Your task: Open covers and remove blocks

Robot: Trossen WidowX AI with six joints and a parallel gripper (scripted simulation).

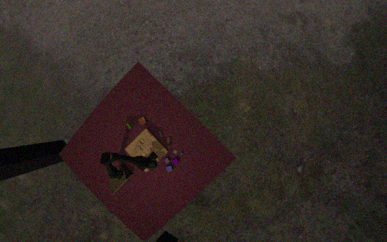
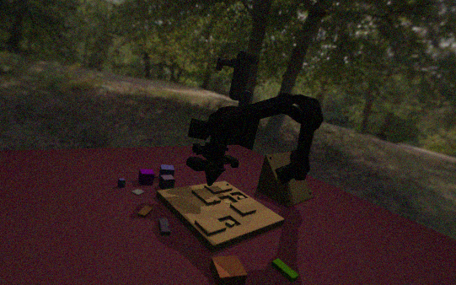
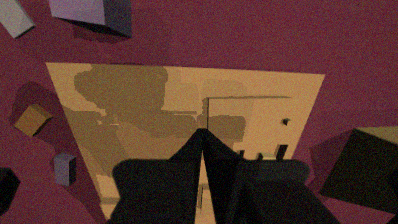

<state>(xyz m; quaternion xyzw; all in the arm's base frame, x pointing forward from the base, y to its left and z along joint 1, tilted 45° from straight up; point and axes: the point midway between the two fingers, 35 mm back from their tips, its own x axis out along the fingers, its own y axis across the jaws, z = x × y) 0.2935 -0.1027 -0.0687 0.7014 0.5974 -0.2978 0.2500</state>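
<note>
Comparing views: your gripper (image 2: 211,182) (image 3: 201,132) is closed, empty, above the puzzle board (image 2: 244,228) (image 3: 185,90).
Exterior shows you the green block (image 2: 285,269) beside the board; wrist view does not.

My black arm (image 1: 126,158) reached over the near edge of the wooden puzzle board (image 1: 144,144), which lay on a dark red table (image 1: 193,157). Beside the board's top corner sat an orange block (image 1: 141,120) and a green bar (image 1: 129,126) (a bright little thing in that gloom). Off its right corner, a purple block (image 1: 174,161) stood near a pale blue block (image 1: 169,168).
</note>
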